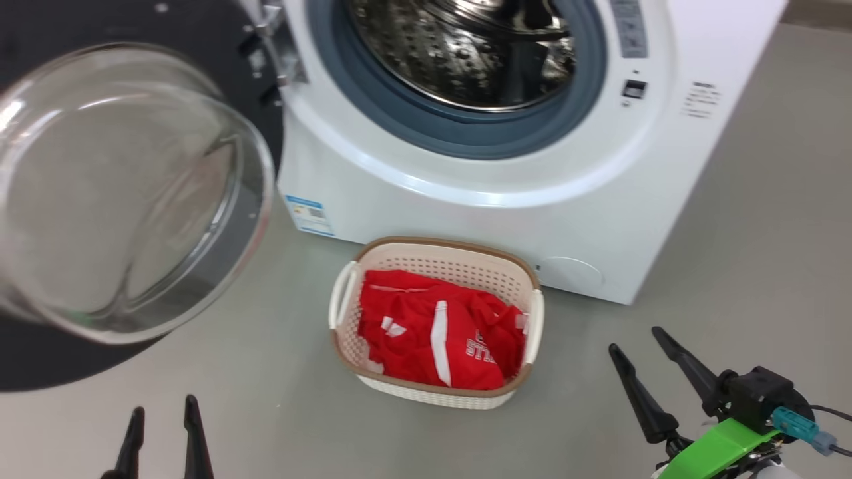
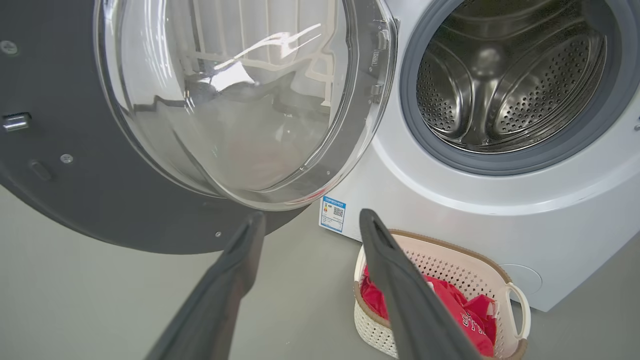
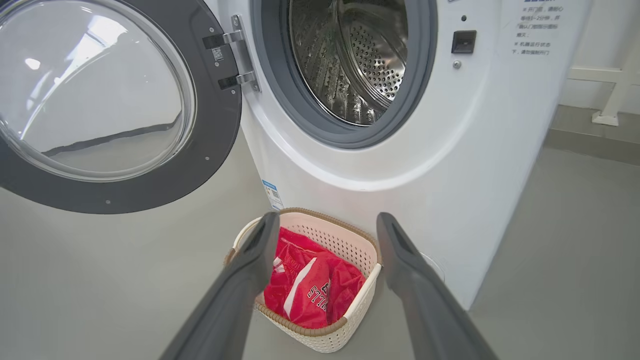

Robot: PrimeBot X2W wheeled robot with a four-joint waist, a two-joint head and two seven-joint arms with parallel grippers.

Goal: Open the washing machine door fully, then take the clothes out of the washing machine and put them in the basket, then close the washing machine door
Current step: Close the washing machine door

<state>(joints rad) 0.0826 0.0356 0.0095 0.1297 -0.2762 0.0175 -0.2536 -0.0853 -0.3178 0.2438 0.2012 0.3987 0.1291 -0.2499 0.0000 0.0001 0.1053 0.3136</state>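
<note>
At the far left, the large round washing machine door [image 1: 126,193], a wide glossy black rim around a bulging clear glass bowl, stands swung wide open on the hinge at the machine's left side, with the bowl bulging toward the robot. Below it, the left gripper [image 1: 164,407] hovers over the grey floor [image 1: 266,412], its two long dark fingers parted and nothing between them. Next comes the big white front-loading washing machine [image 1: 466,219]. Its grey rubber gasket [image 1: 466,143] rings a perforated steel drum [image 1: 466,53] whose visible inside is bare metal, and a small blue sticker [image 1: 309,215] sits at the lower left corner of its front. On the floor just in front of the machine's bottom edge stands the small cream rectangular plastic basket [image 1: 432,394], with perforated sides and a brown woven-look rim. The bright red clothes [image 1: 432,332], with white stripes and white lettering, lie crumpled inside it. A round white cap [image 1: 572,273] shows low on the machine's front, just right of the basket. At the lower right, the right gripper [image 1: 634,339], on a green bracket [image 1: 719,446], hangs above the floor beside the basket, its fingers spread wide and empty.
</note>
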